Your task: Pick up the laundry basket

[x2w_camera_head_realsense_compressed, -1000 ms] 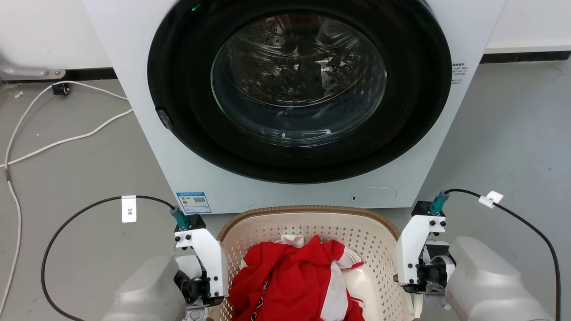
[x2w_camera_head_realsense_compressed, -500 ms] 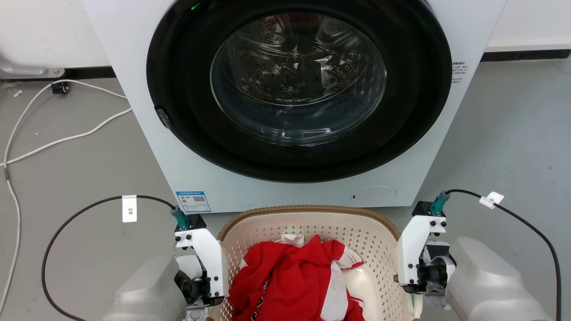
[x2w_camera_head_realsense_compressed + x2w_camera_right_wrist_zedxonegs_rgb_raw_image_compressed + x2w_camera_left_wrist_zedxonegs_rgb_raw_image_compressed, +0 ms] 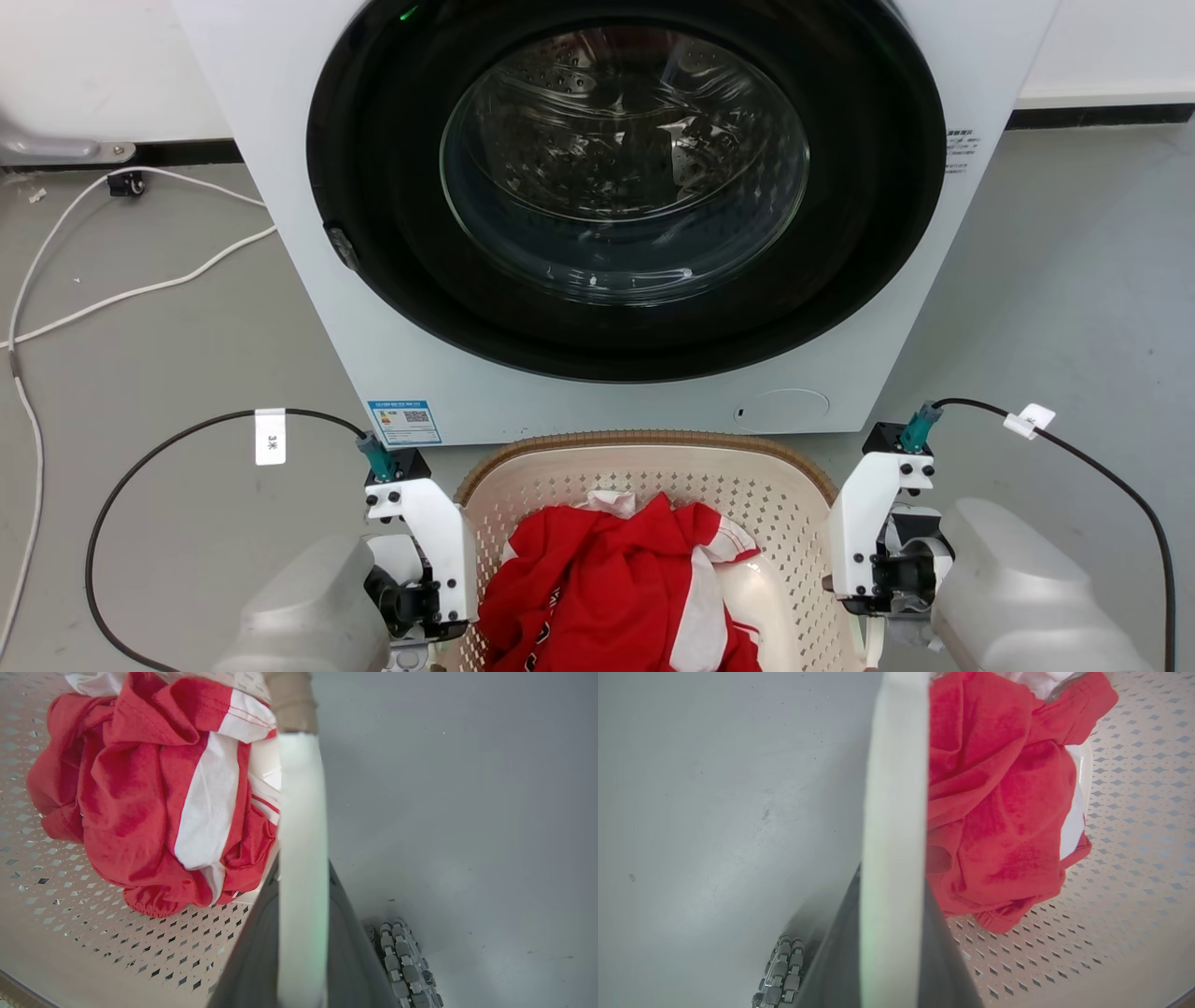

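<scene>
The laundry basket (image 3: 644, 439) is cream and perforated with a brown woven-look rim, and sits low in the head view in front of the washing machine. A red and white garment (image 3: 616, 579) lies in it. My left gripper (image 3: 420, 560) is at the basket's left side and my right gripper (image 3: 878, 551) at its right side. In the left wrist view my left gripper (image 3: 892, 896) is shut on the white handle (image 3: 896, 788). In the right wrist view my right gripper (image 3: 301, 882) is shut on the other white handle (image 3: 301, 812). The fingertips are hidden behind the handles.
A white front-loading washing machine (image 3: 317, 280) with its round glass door shut stands just beyond the basket. White cables (image 3: 140, 289) trail over the grey floor at the left. My base's roller wheels (image 3: 780, 970) (image 3: 402, 961) show below each handle.
</scene>
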